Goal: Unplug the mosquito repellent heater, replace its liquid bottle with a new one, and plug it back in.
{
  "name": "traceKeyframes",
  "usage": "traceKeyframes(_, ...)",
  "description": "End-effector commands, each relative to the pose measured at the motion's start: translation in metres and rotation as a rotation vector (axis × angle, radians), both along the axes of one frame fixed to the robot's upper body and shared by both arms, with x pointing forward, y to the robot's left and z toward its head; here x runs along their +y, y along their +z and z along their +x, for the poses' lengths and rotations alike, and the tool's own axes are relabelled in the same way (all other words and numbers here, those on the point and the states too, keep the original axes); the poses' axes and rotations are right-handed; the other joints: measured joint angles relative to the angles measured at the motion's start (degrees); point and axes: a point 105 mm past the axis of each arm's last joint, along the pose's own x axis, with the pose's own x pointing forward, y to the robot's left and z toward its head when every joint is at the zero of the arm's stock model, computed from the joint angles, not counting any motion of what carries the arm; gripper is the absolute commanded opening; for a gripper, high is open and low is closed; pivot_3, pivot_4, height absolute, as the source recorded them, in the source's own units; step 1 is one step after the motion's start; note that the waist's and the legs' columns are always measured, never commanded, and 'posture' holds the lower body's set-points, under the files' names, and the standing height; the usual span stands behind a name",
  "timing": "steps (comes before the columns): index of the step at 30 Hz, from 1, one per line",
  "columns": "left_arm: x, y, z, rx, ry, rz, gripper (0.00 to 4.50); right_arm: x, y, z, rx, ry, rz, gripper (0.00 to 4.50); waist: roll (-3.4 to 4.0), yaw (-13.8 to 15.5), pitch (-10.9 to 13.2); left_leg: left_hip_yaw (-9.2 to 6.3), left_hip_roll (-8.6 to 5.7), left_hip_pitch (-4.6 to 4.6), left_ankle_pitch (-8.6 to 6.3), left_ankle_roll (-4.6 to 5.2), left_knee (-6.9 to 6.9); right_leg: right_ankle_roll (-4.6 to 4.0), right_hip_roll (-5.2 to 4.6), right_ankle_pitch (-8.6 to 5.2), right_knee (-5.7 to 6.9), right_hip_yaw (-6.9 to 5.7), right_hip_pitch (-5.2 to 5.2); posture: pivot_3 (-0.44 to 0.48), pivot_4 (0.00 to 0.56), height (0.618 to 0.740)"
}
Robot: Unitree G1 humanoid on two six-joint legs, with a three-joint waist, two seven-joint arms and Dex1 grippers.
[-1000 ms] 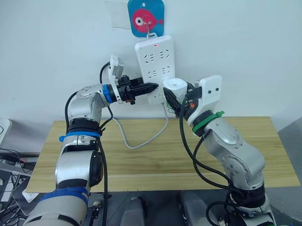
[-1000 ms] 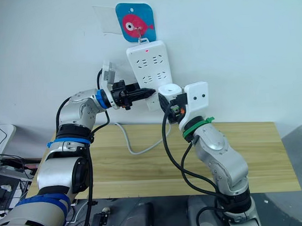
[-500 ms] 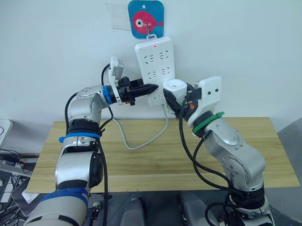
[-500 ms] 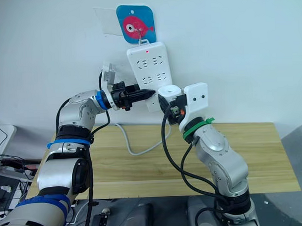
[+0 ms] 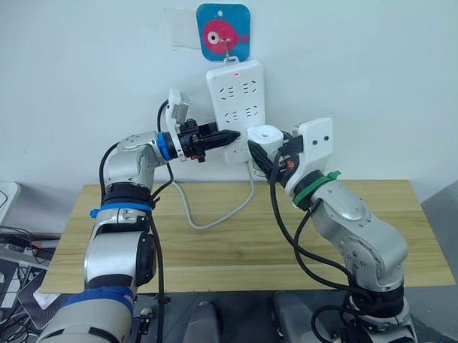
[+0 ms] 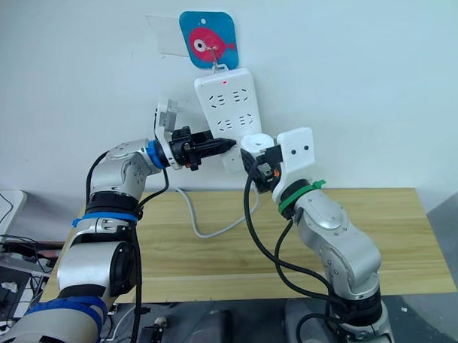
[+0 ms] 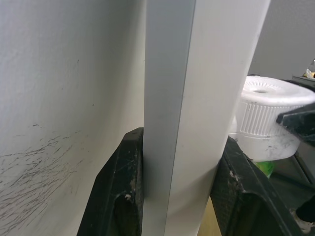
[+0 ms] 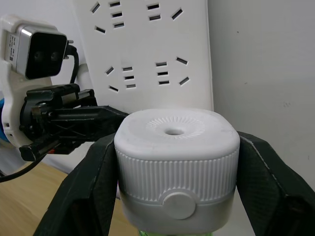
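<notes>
Right wrist view puts the mosquito repellent heater (image 8: pixel 177 167) squarely between my two black fingers (image 8: pixel 81 189): my right jaws (image 5: pixel 260 149) are closed on its ribbed white body, one finger on each side, with its round top vent facing the camera and a sliver of green bottle showing under it. From my head, I see the heater held up in front of the lower end of the power strip (image 5: pixel 237 96), which hangs on the wall from a hook on a blue fish sticker (image 5: pixel 223 31). A small red light shows near the strip's top. I cannot tell whether the heater's prongs are seated in a socket or just off the strip's face.

My left jaws (image 5: pixel 229 133) reach in from the other side and pinch the strip's edge; in the left wrist view the white strip body (image 7: pixel 197 98) sits clamped between the two black fingers (image 7: pixel 120 191), one at its back by the wall and one on its front. The strip's white cable (image 5: pixel 215 215) loops down onto the wooden counter (image 5: pixel 216 247) below.
</notes>
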Motion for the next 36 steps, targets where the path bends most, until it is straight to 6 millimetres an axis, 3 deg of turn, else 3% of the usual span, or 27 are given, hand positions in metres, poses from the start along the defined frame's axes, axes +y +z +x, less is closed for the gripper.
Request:
traceKeyframes(1,-0.021,0.023,-0.012,-0.066,-0.129,-0.064,1.52,0.007,-0.043,0.007,0.188,0.027,-0.084,2.92,0.0,0.0,0.0,0.0,0.0,0.0,0.0,0.0,0.0,0.0,0.0,0.0,-0.01,0.0,0.0,-0.034,0.194,0.74)
traceKeyframes(24,-0.027,0.032,-0.02,-0.007,-0.19,-0.122,1.52,0.025,-0.034,0.024,0.133,0.017,-0.103,2.92,0.0,-0.8,-0.1,0.01,0.05,0.14,0.02,0.02,0.0,-0.09,0.1,0.05,0.16,0.06,0.02,-0.027,0.189,0.74)
traceKeyframes(34,-0.023,0.026,-0.016,-0.027,-0.155,-0.085,1.52,0.022,-0.03,0.023,0.108,0.023,-0.104,2.92,0.0,-1.0,-0.1,0.01,0.08,0.27,0.07,0.05,0.0,-0.13,0.15,0.09,0.24,0.09,0.09,-0.028,0.188,0.74)
traceKeyframes(36,-0.023,0.027,-0.015,-0.029,-0.149,-0.088,1.52,0.018,-0.027,0.02,0.105,0.024,-0.095,3.67,-0.01,-0.8,-0.1,0.01,0.08,0.27,0.07,0.04,0.0,-0.13,0.15,0.09,0.24,0.08,0.09,-0.029,0.187,0.74)
